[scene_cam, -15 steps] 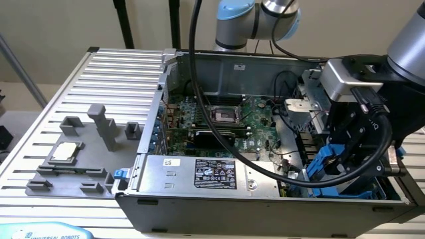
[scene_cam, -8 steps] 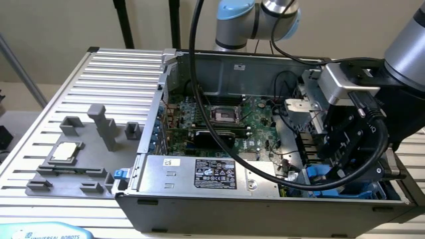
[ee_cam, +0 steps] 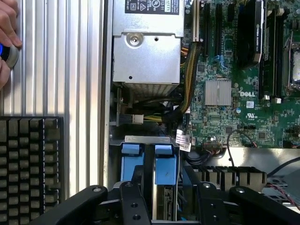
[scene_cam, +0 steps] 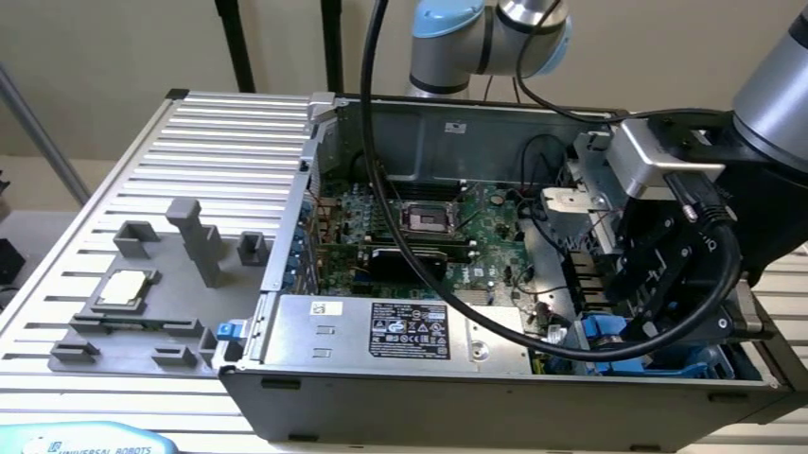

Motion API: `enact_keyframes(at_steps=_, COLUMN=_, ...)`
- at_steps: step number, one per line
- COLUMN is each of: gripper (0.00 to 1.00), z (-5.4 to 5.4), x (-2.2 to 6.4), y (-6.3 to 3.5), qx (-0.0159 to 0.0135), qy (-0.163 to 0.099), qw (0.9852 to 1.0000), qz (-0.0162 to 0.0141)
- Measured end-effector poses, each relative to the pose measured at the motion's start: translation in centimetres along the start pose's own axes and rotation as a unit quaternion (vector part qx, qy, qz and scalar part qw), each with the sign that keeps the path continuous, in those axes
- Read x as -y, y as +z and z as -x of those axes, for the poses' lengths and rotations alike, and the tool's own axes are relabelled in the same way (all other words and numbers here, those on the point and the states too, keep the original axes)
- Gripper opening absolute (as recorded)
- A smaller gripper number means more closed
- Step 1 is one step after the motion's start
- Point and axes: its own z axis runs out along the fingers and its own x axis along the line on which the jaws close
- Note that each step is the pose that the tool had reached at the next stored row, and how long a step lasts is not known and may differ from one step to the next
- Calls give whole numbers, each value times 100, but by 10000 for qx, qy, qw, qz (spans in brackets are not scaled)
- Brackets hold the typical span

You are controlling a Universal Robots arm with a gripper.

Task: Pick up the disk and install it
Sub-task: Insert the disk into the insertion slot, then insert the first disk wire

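Exterior view gives me the whole open tower (scene_cam: 505,402): green motherboard (scene_cam: 430,227), grey power-supply box (scene_cam: 404,326) with black label, and the arm (scene_cam: 770,85) dropped into the bay corner at that view's right, blue plastic under it. There's also a small square chip (scene_cam: 127,287) on the ribbed metal table (scene_cam: 215,142). Wrist view adds detail: the disk (ee_cam: 166,178) stands on edge in the sheet-metal bay, a blue tab capping its exposed edge, with a second blue carrier (ee_cam: 131,161) just beside it. The gripper (ee_cam: 164,172) straddles the disk, black fingers (ee_cam: 133,201) on either side, jaws apart with a sliver of gap each side, not clamping. A person's hand (ee_cam: 7,42) is on the ribbed table.
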Motion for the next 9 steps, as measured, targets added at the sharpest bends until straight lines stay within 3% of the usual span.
enact_keyframes(at_steps=4, gripper=47, z=0, x=3, y=-22, qx=10, qy=-1, qw=10000, qz=0)
enact_keyframes(at_steps=6, gripper=47, z=0, x=3, y=-23, qx=41, qy=-3, qw=10000, qz=0)
enact_keyframes(at_steps=9, gripper=47, z=0, x=3, y=-24, qx=46, qy=-4, qw=10000, qz=0)
